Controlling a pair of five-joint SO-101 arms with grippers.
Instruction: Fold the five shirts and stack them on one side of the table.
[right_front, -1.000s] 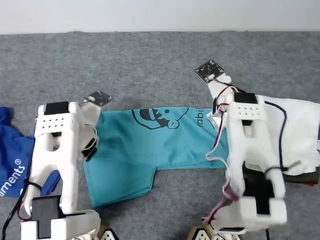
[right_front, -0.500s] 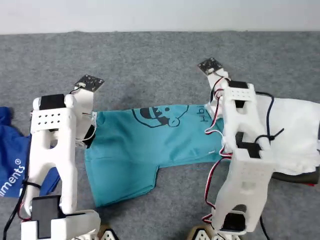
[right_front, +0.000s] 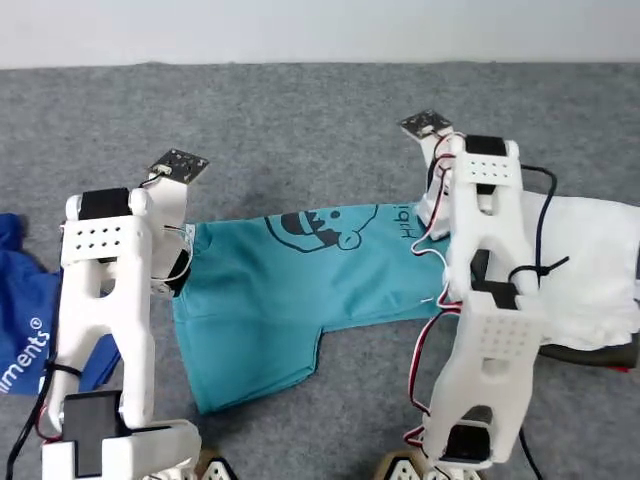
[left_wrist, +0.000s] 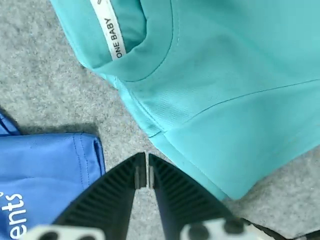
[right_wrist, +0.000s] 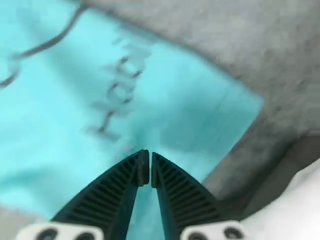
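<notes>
A teal shirt with a dark print lies spread across the middle of the grey table, one sleeve toward the front. Its neck label and collar show in the left wrist view. My left gripper is shut, its tips over bare table right at the shirt's left edge, between it and a blue shirt. My right gripper is shut, tips pressed into the teal shirt near its right end. A white shirt lies at the right.
The blue shirt lies crumpled at the table's left edge. A dark garment sticks out under the white shirt. Bare grey table runs along the back, up to a white wall.
Both arms swung toward the back of the table. The right arm then shifted a little farther, and the teal shirt slid slightly to the right with it. The left arm has since held still.
</notes>
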